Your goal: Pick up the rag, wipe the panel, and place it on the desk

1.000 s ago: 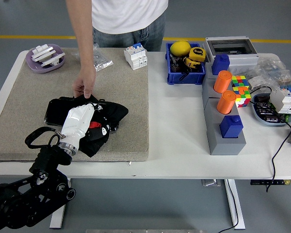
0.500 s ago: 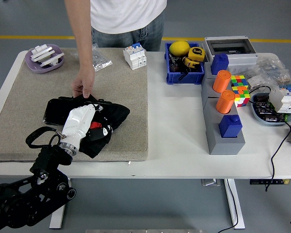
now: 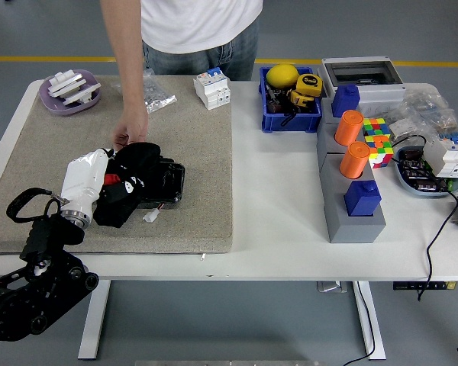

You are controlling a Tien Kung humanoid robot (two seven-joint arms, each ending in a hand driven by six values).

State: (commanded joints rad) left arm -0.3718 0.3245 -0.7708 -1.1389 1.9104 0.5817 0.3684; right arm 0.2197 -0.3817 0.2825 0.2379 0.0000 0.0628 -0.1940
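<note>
Your left hand has its fingers closed on the black rag over the panel; a person's hand steadies it, so collision is possible.

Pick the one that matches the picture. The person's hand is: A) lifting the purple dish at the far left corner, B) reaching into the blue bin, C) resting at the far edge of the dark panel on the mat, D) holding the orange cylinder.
C: the person's hand is down on the mat at the far edge of the panel, just beyond the black rag that the robot's left hand presses on.
</note>
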